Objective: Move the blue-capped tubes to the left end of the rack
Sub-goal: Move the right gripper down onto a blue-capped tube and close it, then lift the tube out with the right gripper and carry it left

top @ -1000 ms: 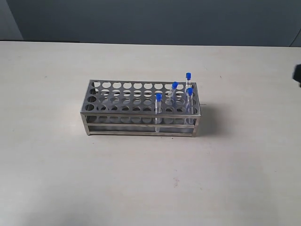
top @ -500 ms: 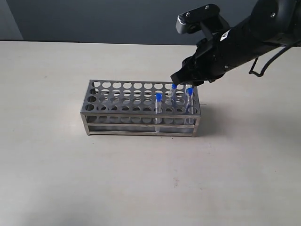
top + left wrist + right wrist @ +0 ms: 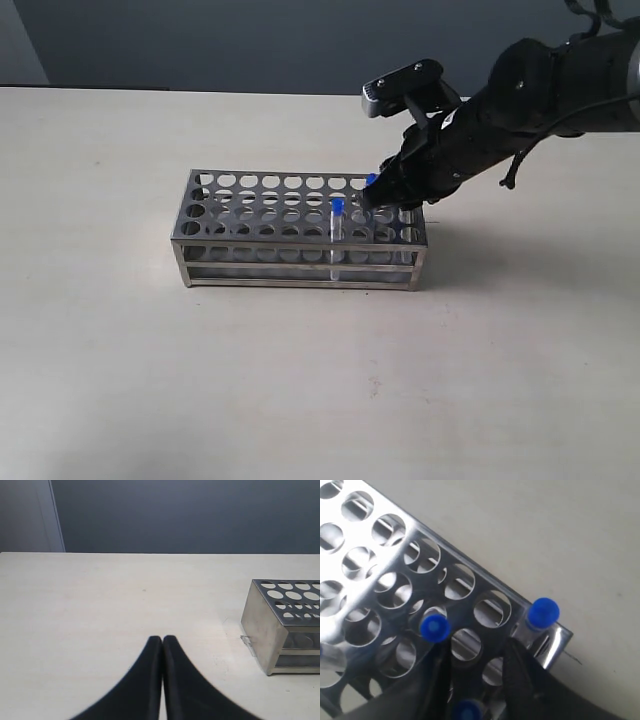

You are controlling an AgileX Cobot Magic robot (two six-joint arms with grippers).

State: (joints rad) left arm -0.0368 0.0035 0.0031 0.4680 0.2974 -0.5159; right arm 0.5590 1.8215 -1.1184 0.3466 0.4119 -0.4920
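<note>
The silver rack (image 3: 200, 245) stands mid-table; its end wall (image 3: 260, 625) also shows in the left wrist view. My right gripper (image 3: 383, 200) hangs over the rack's right end, open. In the right wrist view its fingers (image 3: 517, 660) straddle the top plate (image 3: 445, 550), and one blue-capped tube (image 3: 467, 711) sits between them near the palm, untouched as far as I can see. A second tube (image 3: 435, 628) stands just past one fingertip, a third (image 3: 543, 613) in the corner hole. Two caps (image 3: 337, 204) (image 3: 371, 181) show outside; the arm hides the others. My left gripper (image 3: 162, 639) is shut and empty.
The rack's left and middle holes (image 3: 250, 200) hold nothing. Bare beige table (image 3: 300, 380) lies all round the rack, and a dark wall (image 3: 250, 40) runs along the back edge.
The right arm entered from the right, swung over the rack's right end and has dropped lower, now covering the two rightmost tubes. The tubes and rack have not moved.
</note>
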